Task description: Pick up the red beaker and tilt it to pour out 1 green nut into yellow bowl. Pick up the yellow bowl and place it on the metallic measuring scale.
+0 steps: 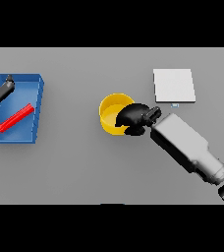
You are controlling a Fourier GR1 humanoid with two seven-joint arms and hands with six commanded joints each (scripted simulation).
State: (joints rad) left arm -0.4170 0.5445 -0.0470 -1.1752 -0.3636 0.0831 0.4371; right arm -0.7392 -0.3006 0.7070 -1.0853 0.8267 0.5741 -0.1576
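The yellow bowl point(110, 112) sits on the grey table near the middle. My right hand point(133, 118) is at its right rim, fingers curled over the edge and covering part of the bowl. The metallic measuring scale point(174, 85) is a pale square plate lying up and to the right of the bowl. The red beaker point(15, 117) lies on its side inside the blue tray point(38, 101) at the far left. My left hand point(3, 89) hovers over the tray's upper left corner. No green nut is visible.
The blue tray takes up the left part of the table. My right forearm point(187, 145) crosses the lower right area diagonally.
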